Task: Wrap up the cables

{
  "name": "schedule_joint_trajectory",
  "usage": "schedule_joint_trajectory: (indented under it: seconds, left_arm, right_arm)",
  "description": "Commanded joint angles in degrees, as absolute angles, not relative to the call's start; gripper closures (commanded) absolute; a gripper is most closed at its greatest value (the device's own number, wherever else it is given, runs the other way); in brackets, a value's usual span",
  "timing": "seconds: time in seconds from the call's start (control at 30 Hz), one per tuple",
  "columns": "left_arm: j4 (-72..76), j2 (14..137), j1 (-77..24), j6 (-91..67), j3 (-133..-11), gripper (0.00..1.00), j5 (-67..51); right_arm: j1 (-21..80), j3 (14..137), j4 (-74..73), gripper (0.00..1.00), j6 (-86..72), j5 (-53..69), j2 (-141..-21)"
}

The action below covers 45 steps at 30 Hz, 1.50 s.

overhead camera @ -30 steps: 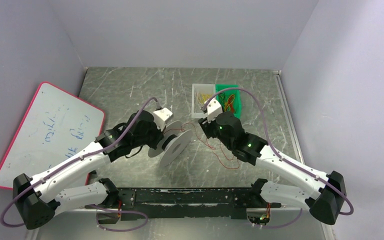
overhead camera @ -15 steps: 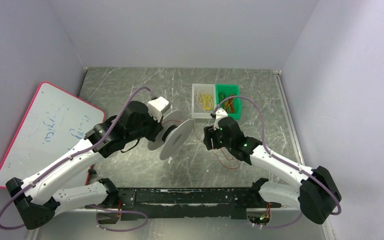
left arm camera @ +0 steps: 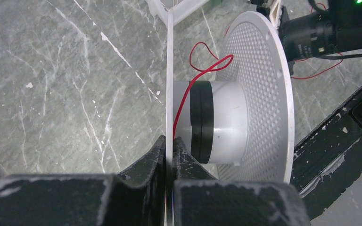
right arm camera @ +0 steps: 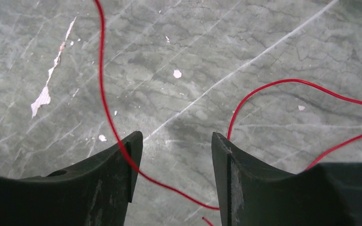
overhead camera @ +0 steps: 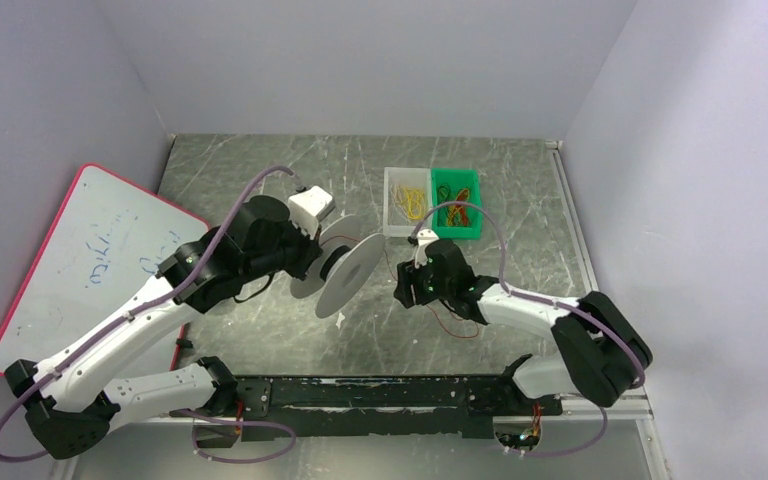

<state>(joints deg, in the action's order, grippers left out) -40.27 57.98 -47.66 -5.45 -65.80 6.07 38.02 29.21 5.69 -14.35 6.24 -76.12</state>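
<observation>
A white spool (overhead camera: 345, 272) with two round flanges and a black-banded hub (left arm camera: 226, 122) is held on its side above the table's middle. My left gripper (overhead camera: 310, 268) is shut on the thin edge of its left flange (left arm camera: 169, 70), as the left wrist view (left arm camera: 169, 141) shows. A thin red cable (left arm camera: 193, 80) runs from the hub down to the table and lies in loose loops (overhead camera: 450, 325). My right gripper (overhead camera: 402, 292) is open low over the table, right of the spool. In the right wrist view (right arm camera: 176, 136) the red cable (right arm camera: 104, 94) passes between its fingers without being gripped.
A white tray (overhead camera: 388, 205) of yellow cables and a green tray (overhead camera: 473, 205) of red and yellow cables stand at the back centre. A pink-rimmed whiteboard (overhead camera: 90, 260) leans at the left. A black rail (overhead camera: 380, 392) runs along the near edge.
My right gripper has moved left and down from near the trays to the table beside the spool. My left arm has lifted the spool higher.
</observation>
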Motion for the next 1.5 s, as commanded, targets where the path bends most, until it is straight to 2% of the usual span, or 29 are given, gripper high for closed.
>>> schedule_joint_trajectory:
  seconds: [0.0,0.13,0.43,0.73,1.03,1.27,1.37,1.47]
  left_arm:
    - [-39.0,56.5,-47.3,-7.1,-70.0,0.93,8.3]
    - [-39.7,56.7,-47.3,-8.7,-72.8,0.93,11.8]
    - [-38.5,59.1,-47.1,-10.6,-81.0,0.93,19.8]
    - [-33.7,62.3,-46.3,-12.9,-85.8,0.93,26.4]
    - [-26.3,65.0,-45.7,-14.2,-84.8,0.93,32.9]
    - [-20.9,65.8,-45.6,-14.5,-81.3,0.93,35.6]
    - [-19.2,66.0,-45.5,-15.1,-79.7,0.93,36.8]
    - [-17.9,66.5,-45.5,-15.6,-78.3,0.93,39.0]
  right_arm:
    - [37.5,28.0,14.4,0.44,-14.4,7.2,-79.7]
    - [37.6,26.7,17.5,0.54,-15.4,10.3,-81.4]
    - [37.6,23.4,20.1,0.67,-19.1,15.6,-77.8]
    - [41.6,18.9,24.3,0.72,-24.6,17.3,-71.2]
    - [54.0,18.4,23.7,0.89,-29.1,10.8,-65.9]
    - [63.0,20.5,24.6,0.95,-29.0,9.1,-60.3]
    - [67.2,24.4,21.8,1.0,-27.0,7.2,-59.2]
    - [71.1,29.6,17.5,1.0,-24.5,5.0,-59.5]
